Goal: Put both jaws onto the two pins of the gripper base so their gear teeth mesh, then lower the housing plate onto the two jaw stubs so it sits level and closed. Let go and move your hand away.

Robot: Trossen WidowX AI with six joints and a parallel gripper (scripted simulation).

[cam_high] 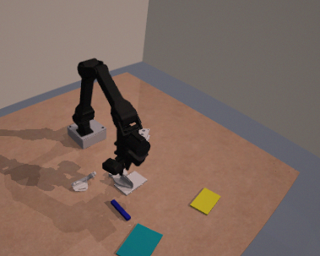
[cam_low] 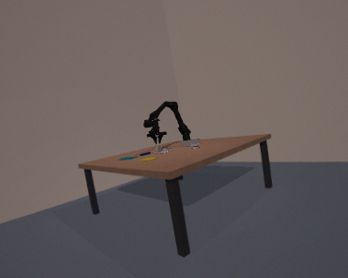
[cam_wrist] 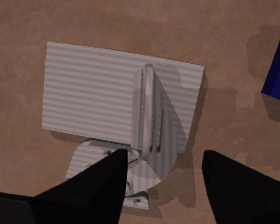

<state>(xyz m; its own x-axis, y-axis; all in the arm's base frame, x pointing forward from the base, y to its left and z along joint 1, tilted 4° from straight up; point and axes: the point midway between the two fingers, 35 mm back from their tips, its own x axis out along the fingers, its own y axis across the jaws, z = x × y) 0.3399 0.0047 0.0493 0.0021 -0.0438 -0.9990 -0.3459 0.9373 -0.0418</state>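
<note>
"Top view first: where is everything?"

"The gripper base, as I take it, lies on the table under the claw. A loose white part, probably the second jaw, lies apart from it. The holed piece near the arm's foot may be the housing plate."

"And the exterior view?"

"The claw points down above the base. Too small to judge any meshing there."

"Wrist view: is it gripping anything?"

"No, released: its fingers stand apart with nothing between them. An upright jaw stands over the base, but I can't tell whether it's fully on its pin."

"What could spoil it?"

"A fingertip brushing that tall jaw could tip or turn it. If its angle is off, the second jaw's teeth may clash, and the housing plate would then sit tilted."
</note>
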